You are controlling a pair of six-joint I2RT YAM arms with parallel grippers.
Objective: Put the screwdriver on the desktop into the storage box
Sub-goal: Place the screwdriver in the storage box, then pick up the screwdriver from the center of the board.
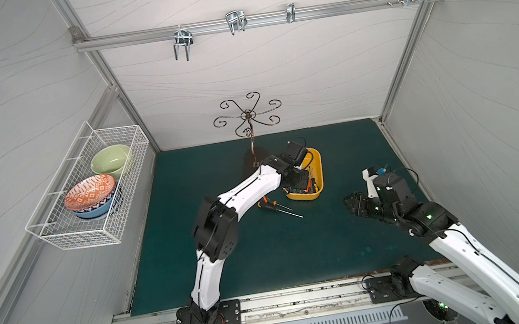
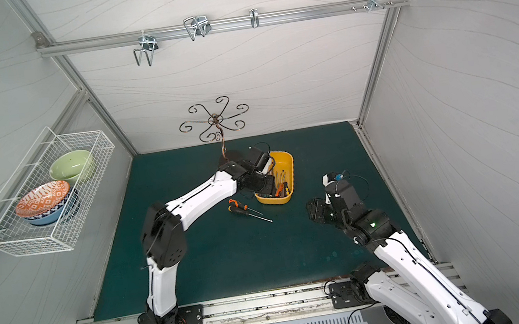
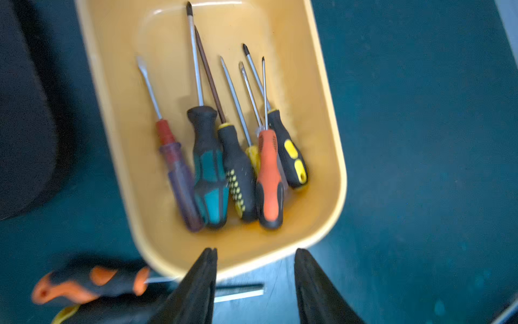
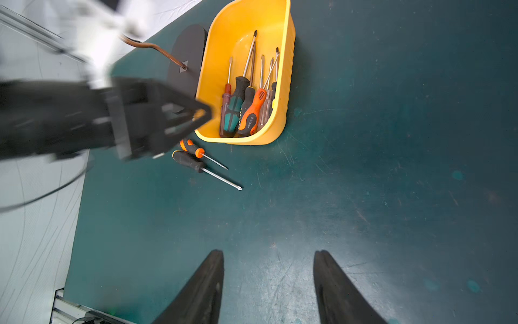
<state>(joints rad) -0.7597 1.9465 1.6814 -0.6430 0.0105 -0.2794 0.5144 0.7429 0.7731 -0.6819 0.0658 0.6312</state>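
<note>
My left gripper [image 3: 255, 269] hangs over the near end of the yellow storage box [image 3: 339, 174], jaws parted with nothing between them. Just outside that end, two loose ones lie side by side on the counter [image 1: 264, 255]. The orange-and-black screwdriver [image 3: 89, 280] is beside one of my fingers [image 3: 196, 289], its shaft passing behind it, and the black-handled screwdriver [image 4: 187, 161] lies alongside. Several screwdrivers [image 3: 210, 174] lie inside the box. My right gripper [image 4: 268, 254] hovers well apart over bare counter, released and empty.
</note>
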